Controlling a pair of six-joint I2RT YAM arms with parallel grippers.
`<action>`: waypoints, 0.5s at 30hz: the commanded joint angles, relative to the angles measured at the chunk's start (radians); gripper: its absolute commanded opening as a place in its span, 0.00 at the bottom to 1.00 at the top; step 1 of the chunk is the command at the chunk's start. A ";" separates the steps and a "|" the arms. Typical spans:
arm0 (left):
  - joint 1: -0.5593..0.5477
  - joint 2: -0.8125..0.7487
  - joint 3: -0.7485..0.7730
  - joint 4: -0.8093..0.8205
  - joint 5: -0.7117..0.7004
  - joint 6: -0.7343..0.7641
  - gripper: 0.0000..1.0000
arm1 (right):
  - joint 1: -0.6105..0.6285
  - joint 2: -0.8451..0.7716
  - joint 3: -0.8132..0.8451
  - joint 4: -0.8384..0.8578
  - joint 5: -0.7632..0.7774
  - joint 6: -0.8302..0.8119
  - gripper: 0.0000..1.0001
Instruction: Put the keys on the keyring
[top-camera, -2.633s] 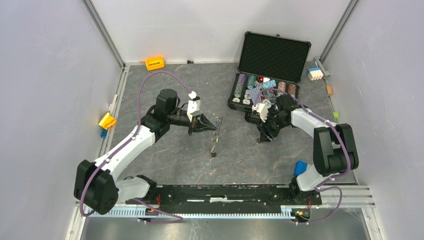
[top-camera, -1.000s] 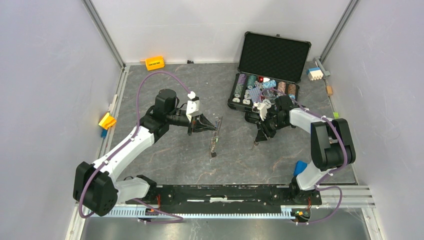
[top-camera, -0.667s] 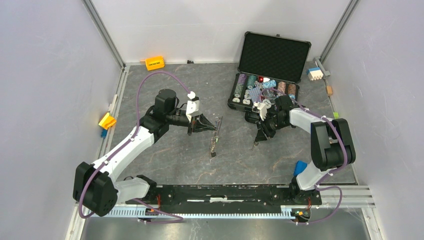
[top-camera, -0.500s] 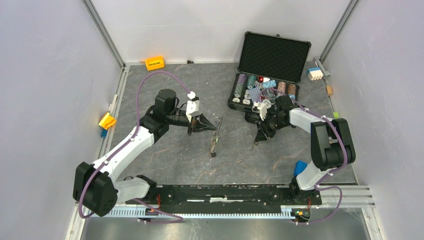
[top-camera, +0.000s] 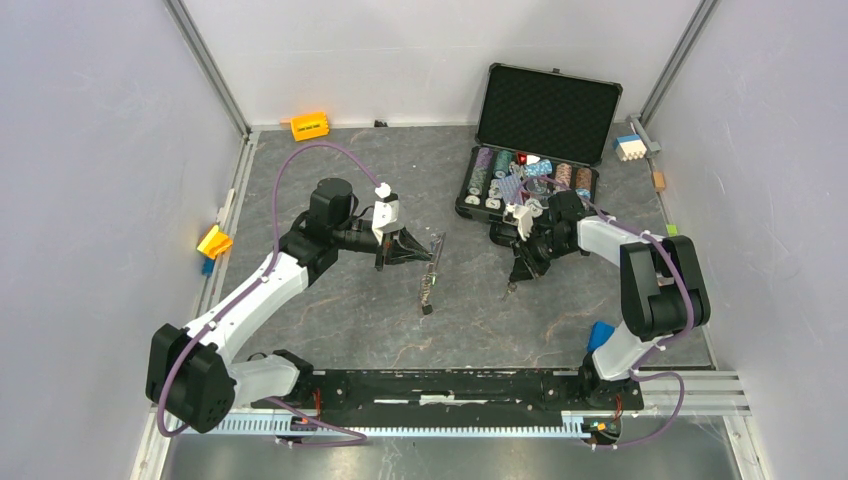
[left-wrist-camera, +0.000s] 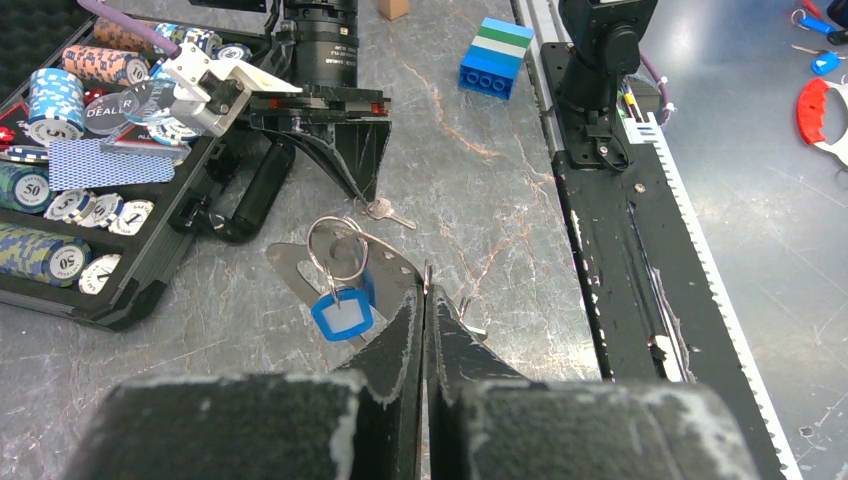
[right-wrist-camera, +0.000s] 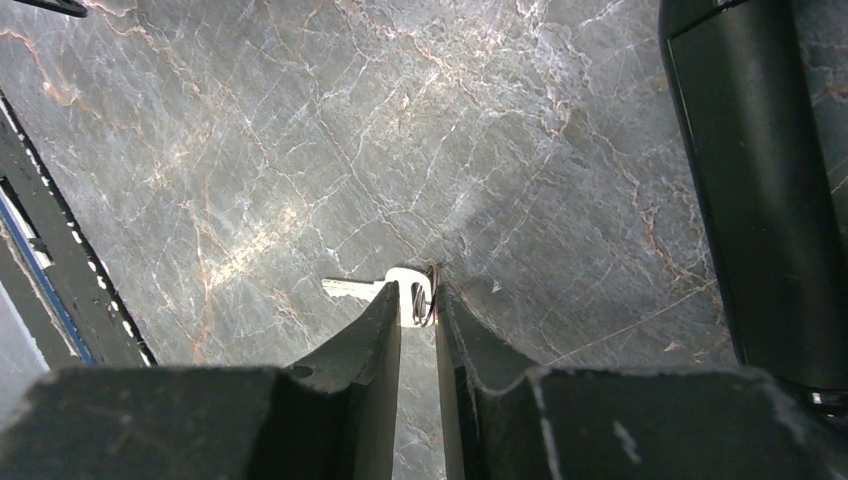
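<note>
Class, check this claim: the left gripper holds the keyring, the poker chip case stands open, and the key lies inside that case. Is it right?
No. The key does not lie inside the case; the right wrist view shows it on the marble table, at the fingertips of the right gripper. The rest stands: the left gripper holds the keyring and the case is open.

You have bare tabletop (top-camera: 360, 325) on the keyring's (top-camera: 431, 280) near side. The open chip case (top-camera: 545, 110) blocks just beyond the right gripper (right-wrist-camera: 418, 292).
</note>
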 joint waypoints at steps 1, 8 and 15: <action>0.008 -0.027 0.016 0.031 0.038 0.033 0.02 | 0.017 0.003 -0.002 0.035 0.028 0.021 0.23; 0.008 -0.026 0.016 0.031 0.039 0.034 0.02 | 0.029 -0.002 -0.007 0.041 0.042 0.027 0.17; 0.007 -0.022 0.016 0.032 0.038 0.034 0.02 | 0.032 -0.009 -0.005 0.043 0.042 0.031 0.06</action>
